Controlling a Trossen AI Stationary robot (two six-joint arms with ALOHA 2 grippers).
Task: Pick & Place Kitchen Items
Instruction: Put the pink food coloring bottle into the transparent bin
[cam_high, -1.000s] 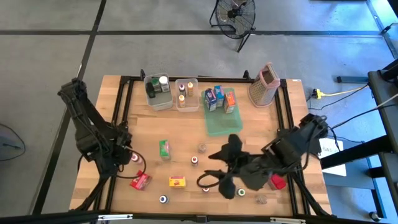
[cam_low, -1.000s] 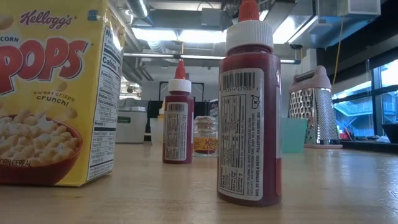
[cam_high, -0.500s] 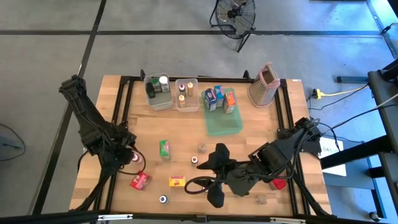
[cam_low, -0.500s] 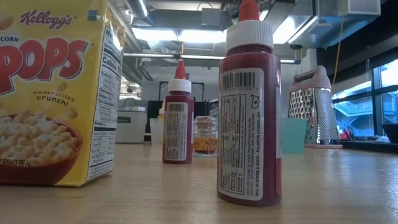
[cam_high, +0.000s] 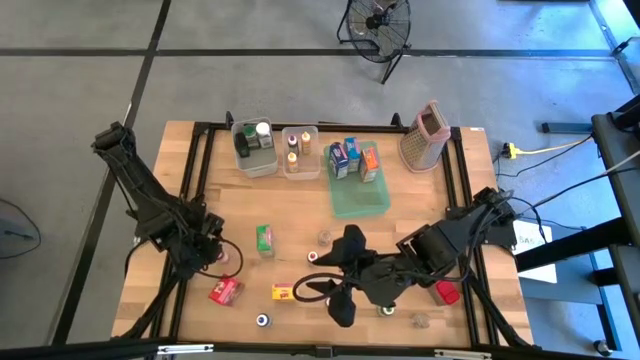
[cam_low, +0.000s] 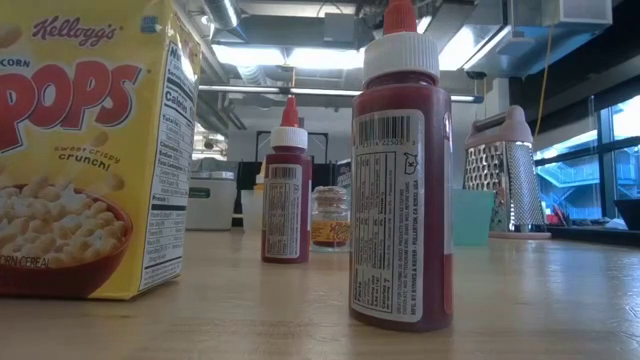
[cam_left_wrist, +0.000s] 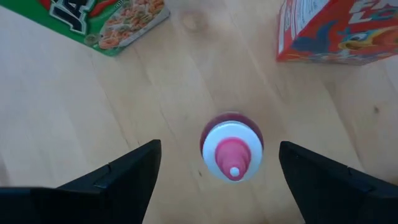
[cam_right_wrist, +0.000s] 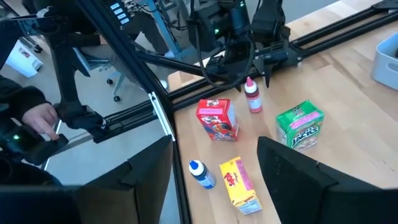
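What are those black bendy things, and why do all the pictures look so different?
They are two robot arms at a wooden table. One camera looks down from above, one sits on the tabletop, and one rides on each arm. Tiny play groceries lie around: a green carton, a red carton, a yellow carton. The left tool hangs open over a white-capped bottle. The right tool is part open, high above the table. Neither holds anything.
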